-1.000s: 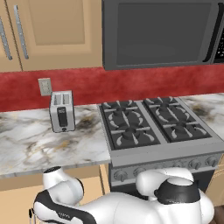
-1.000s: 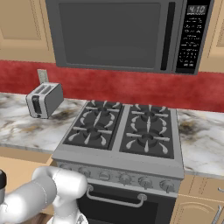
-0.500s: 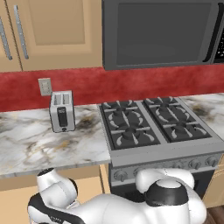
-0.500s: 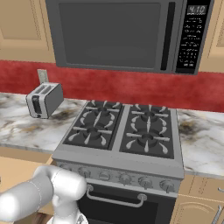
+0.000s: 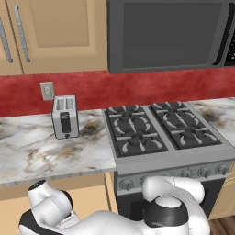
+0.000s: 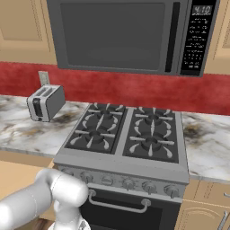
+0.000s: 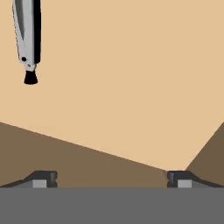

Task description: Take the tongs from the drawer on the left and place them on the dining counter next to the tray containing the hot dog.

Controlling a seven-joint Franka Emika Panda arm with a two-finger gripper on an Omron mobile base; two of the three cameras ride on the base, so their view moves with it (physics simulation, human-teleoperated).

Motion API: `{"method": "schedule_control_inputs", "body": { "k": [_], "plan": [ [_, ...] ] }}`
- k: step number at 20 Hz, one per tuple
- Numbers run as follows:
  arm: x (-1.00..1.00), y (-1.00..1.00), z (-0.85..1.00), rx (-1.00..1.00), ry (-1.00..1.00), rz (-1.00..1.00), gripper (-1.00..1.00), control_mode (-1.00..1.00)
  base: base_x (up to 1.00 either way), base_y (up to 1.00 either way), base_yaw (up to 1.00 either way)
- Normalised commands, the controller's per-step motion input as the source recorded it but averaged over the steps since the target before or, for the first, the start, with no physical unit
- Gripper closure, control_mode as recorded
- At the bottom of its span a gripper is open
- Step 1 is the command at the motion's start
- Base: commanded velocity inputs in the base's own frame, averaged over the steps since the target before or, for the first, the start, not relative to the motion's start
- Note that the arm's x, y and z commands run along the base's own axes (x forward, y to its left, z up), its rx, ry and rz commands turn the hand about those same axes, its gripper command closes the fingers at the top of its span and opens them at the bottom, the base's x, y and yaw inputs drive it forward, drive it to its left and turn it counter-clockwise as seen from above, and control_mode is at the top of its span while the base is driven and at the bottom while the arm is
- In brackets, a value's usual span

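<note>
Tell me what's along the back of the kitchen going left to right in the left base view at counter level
Wall outlet → toaster on the marble worktop → stove with its four burners → a further bit of marble worktop at the right edge.

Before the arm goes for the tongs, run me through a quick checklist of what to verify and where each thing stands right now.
1. Gripper open: ok, jaws spread wide.
2. Gripper empty: ok, nothing between the fingertips.
3. Tongs in sight: ok, lying on the tan drawer floor at the hand view's upper left, black tip showing.
4. Tongs lined up between the jaws: not ok, they sit off to one side, well away from the fingertips.
5. Whole length of the tongs visible: not ok, cut by the frame edge.
6. Clear path down: ok, bare floor ahead.
</note>
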Motion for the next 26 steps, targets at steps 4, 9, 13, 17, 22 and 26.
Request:
{"method": "schedule_control_inputs", "body": {
  "k": [4,9,13,17,22,26],
  "plan": [
    [0.12,0.00,-0.14,0.00,0.00,-0.10,-1.00,-1.00,0.00,0.00,0.00],
    [0.07,0.05,-0.26,-0.01,-0.05,-0.11,-1.00,-1.00,0.00,0.00,0.00],
    [0.00,0.25,-0.22,-0.05,-0.07,-0.08,-1.00,-1.00,0.00,0.00,0.00],
    [0.00,0.24,-0.09,-0.03,-0.05,-0.06,-1.00,-1.00,0.00,0.00,0.00],
    [0.05,0.19,-0.07,0.00,-0.03,-0.07,-1.00,-1.00,0.00,0.00,0.00],
    [0.13,0.18,-0.19,0.00,-0.01,-0.06,-1.00,-1.00,0.00,0.00,0.00]
  ]
}}
